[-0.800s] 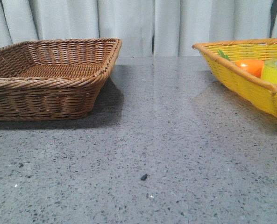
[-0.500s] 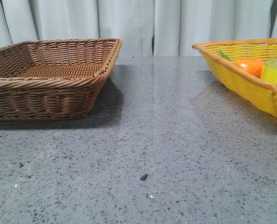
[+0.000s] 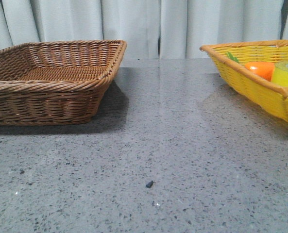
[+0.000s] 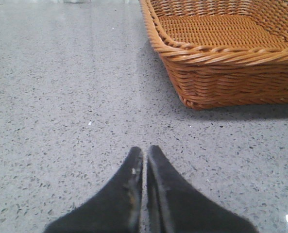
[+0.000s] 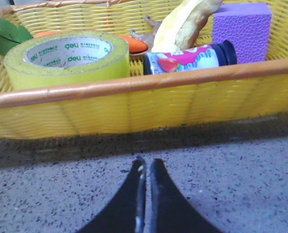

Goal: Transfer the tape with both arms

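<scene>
From the front, the tape (image 3: 285, 74) sat low in the yellow basket (image 3: 250, 85) at the far right of the grey tabletop (image 3: 163, 145), just beside the orange carrot (image 3: 261, 69). The brown wicker basket (image 3: 51, 82) stood well apart on the left, with nothing showing inside it. Neither arm reached into this view.

Over on the left wrist, the left end effector (image 4: 145, 154) was clenched, tips pressed together on nothing, hovering near that brown basket's corner.

The right wrist had the real story. The right end effector (image 5: 146, 166) was clenched and empty too, parked just outside the yellow basket's rim. The roll lay flat behind that rim, white core with green print facing up. Crowding it were a printed bottle (image 5: 192, 58), a purple block (image 5: 242, 20), a banana (image 5: 182, 22) and a green leaf (image 5: 5, 35).

That roll looked light and rigid, but its glossy wall would likely be slippery. The best hold seemed to be one finger down the core, the other outside the wall, on the rim side away from the bottle.
</scene>
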`<move>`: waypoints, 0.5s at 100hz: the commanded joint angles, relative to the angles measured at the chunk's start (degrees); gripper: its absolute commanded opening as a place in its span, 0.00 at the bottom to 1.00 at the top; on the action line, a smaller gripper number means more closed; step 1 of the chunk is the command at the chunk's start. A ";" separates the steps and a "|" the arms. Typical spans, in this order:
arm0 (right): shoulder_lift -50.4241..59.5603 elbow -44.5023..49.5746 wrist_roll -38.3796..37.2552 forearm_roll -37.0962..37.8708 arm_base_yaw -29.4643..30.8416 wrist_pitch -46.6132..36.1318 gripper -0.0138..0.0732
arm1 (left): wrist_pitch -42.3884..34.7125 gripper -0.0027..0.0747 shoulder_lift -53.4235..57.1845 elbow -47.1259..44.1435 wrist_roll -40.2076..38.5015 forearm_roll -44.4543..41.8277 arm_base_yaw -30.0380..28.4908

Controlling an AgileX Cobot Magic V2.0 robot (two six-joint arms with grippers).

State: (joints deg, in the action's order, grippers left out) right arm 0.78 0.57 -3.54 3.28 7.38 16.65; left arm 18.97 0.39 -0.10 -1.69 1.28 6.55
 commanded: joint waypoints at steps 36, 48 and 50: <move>0.97 1.26 0.44 0.23 0.28 -4.59 0.07 | -4.35 0.01 1.66 -0.61 -0.57 -0.38 -0.22; 0.97 1.26 0.44 0.23 0.28 -4.59 0.07 | -4.35 0.01 1.66 -0.61 -0.57 -0.38 -0.22; 0.97 1.26 0.44 0.23 0.28 -4.59 0.07 | -4.35 0.01 1.66 -0.61 -0.57 -0.38 -0.22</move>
State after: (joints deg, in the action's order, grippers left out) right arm 0.78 0.57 -3.54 3.28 7.38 16.65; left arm 18.73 0.39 -0.10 -1.69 1.06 6.55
